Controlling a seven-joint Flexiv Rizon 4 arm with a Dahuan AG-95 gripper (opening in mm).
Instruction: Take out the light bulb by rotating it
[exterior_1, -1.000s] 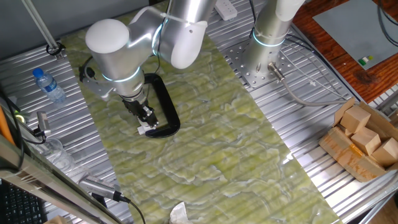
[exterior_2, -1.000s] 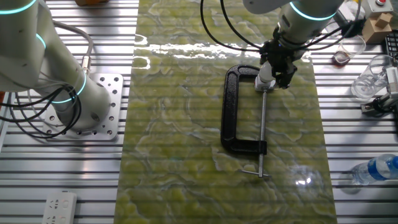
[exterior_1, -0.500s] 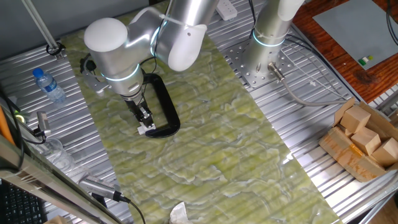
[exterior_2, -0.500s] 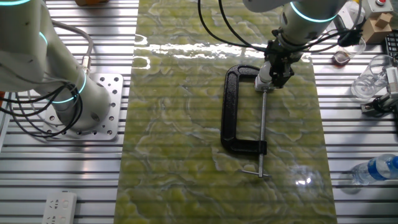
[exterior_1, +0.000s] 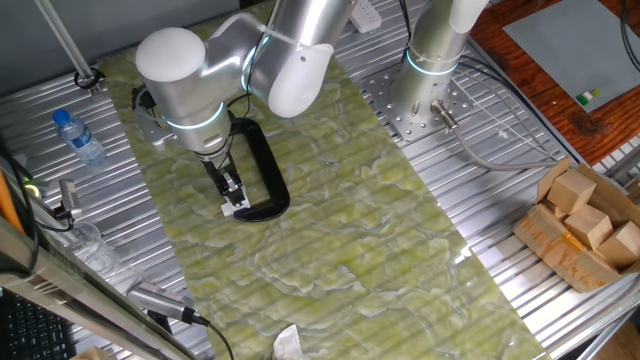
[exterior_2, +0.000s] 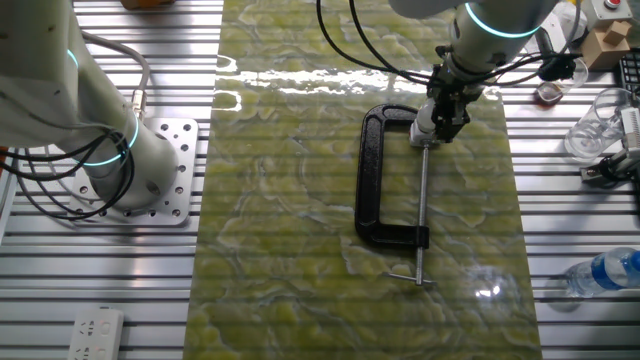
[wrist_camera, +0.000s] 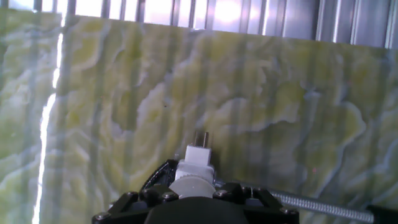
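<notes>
In the hand view the light bulb (wrist_camera: 191, 185) shows as a pale rounded dome low in the middle, between my dark fingers (wrist_camera: 155, 195). Beyond it, the white boxy socket piece (wrist_camera: 199, 155) ends in a short metal stub. My gripper (wrist_camera: 191, 194) is shut on the bulb. From one fixed view, the gripper (exterior_1: 231, 192) reaches down at the lower end of the black C-shaped clamp (exterior_1: 265, 170). From the other fixed view, the gripper (exterior_2: 443, 108) sits at the clamp's (exterior_2: 371, 180) top jaw, over the white socket piece (exterior_2: 423, 128) on the screw rod (exterior_2: 421, 210).
A second arm's base (exterior_2: 110, 150) stands on the metal table to the left. A water bottle (exterior_1: 78, 137) and a glass (exterior_2: 595, 125) sit beside the green mat. A box of wooden blocks (exterior_1: 585, 225) is at the right edge.
The wrist has turned about its axis with the fingers staying at the bulb; the black gripper looks narrower and more upright in both fixed views. The clamp has not moved.
</notes>
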